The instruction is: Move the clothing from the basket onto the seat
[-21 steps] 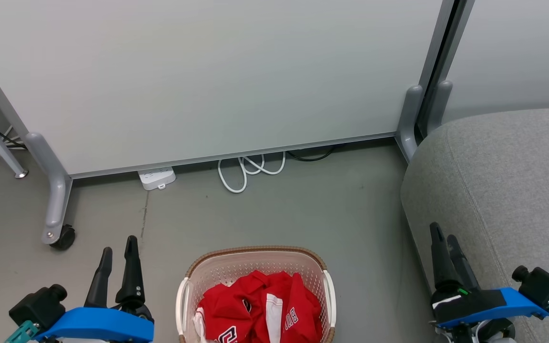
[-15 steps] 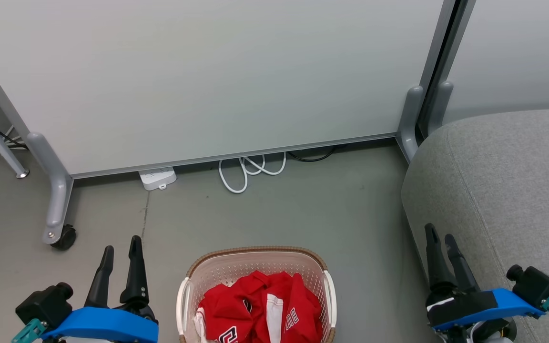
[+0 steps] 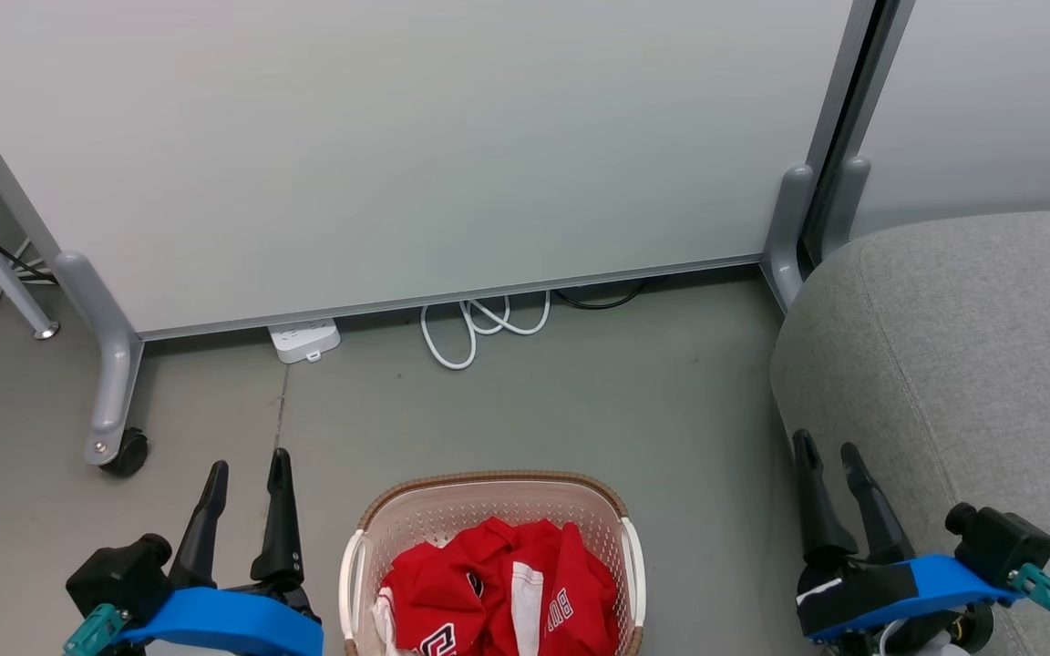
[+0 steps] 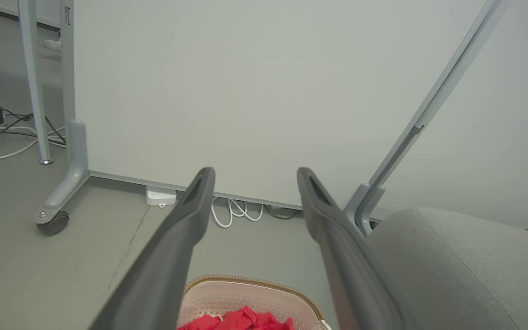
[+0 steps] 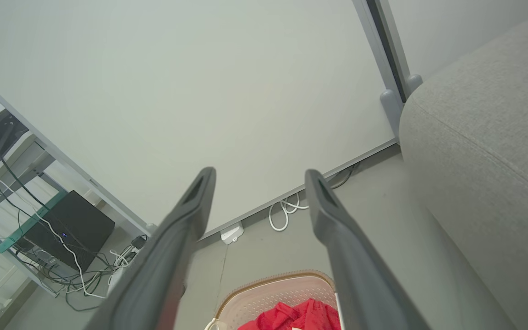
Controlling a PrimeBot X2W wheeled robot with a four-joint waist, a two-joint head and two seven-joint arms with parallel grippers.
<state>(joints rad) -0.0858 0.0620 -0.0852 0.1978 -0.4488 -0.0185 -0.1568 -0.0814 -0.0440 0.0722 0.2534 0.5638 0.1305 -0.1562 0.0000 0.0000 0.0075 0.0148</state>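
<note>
Drift inward is the change. Over the last moments the left gripper [image 3: 250, 458] has slid rightward from the lower-left corner of the head view. The right gripper [image 3: 824, 442] has slid leftward from the lower right, so both now sit closer to the basket [image 3: 488, 476] at bottom centre. The background has shifted only a little, so this looks like arm motion more than camera motion. The right fingers, open all along, now show their gap more clearly. I read this as the opening approach: neither arm has reached the load, and the transfer does not seem to have begun.

The clothing [image 3: 498, 583] lies heaped inside the basket, red with white panels and lettering, at the bottom edge of the frame. The seat [image 3: 972, 364] takes up the right side of the head view, its rounded corner just above and right of the right gripper.

Both arms are held low, fingers pointing up the frame, the right pair leaning slightly leftward. Each pincer is spread and holds nothing. In both wrist views the two fingers stand well apart, with the basket's rim and a strip of red fabric low between them. The left hovers over the grey floor [image 3: 580, 392], the right over the edge of the seat, both apart from the basket. The next move probably calls for a reach down into the heap.
</note>
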